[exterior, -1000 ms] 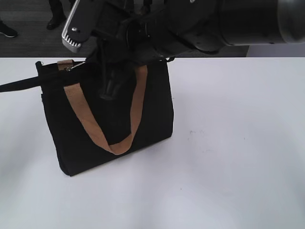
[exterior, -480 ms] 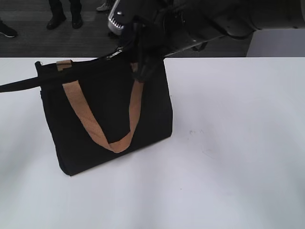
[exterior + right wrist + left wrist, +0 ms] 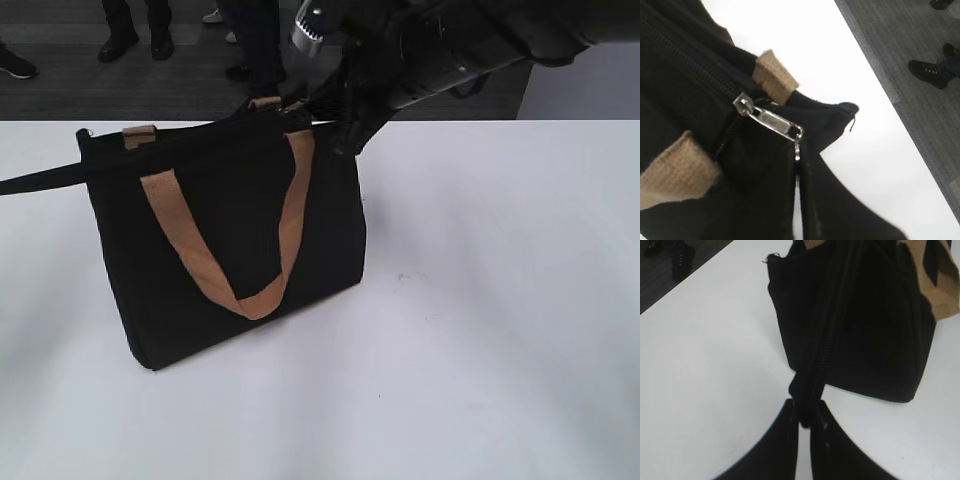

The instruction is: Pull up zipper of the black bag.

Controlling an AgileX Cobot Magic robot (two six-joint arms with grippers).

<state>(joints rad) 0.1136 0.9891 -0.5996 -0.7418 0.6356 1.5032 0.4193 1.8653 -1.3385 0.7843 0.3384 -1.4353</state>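
R gripper (image 3: 798, 165) jaws pinched; L gripper (image 3: 805, 422) jaws clamped.

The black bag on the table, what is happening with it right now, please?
The robot is zipping the black bag. The left gripper has its jaws shut on the black tab at one end of the zipper, holding it taut. The right gripper pinches the silvery pull near the bag's other end, by the tan handle.

Bare table (image 3: 500, 330) right of black bag (image 3: 220, 230)
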